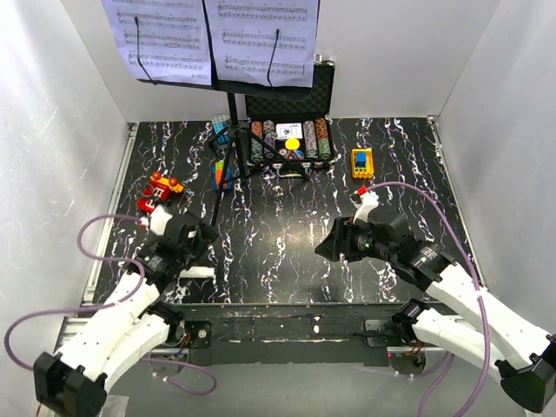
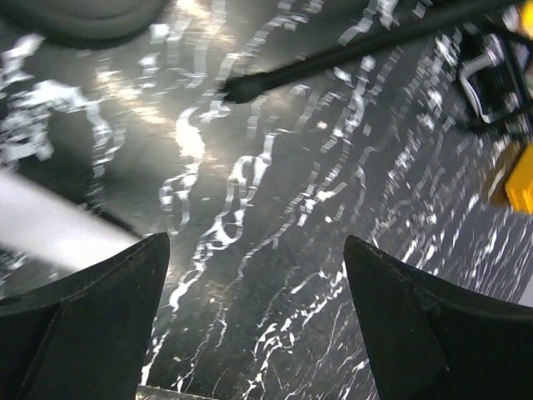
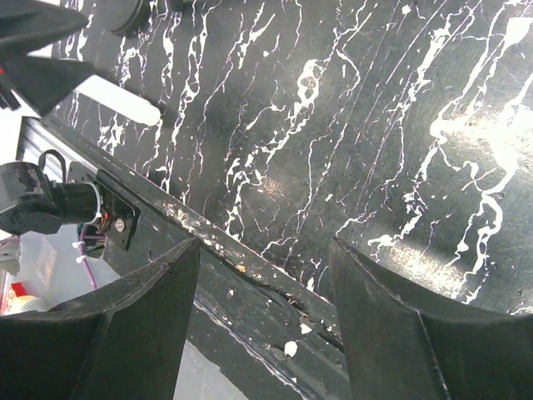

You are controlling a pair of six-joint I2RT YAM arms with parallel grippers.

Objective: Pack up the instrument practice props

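Closest to me, the left claw (image 2: 258, 333) gapes wide with nothing between its fingers. The right claw (image 3: 262, 325) is spread less wide and also empty, and both hover over the black marbled tabletop (image 1: 287, 226). The microphone (image 1: 198, 272) is just beside the left claw near the front edge. It looks like a plain white cylinder, its long axis running roughly left to right; I cannot tell which end is the head. The music stand (image 1: 231, 122) rises upright at the back, left of centre, with its tripod legs splayed and its desk facing the arms. Two white sheet-music pages (image 1: 165, 39) sit side by side on it, each under a black wire. An open poker chip case (image 1: 291, 139) sits just right of the pole.
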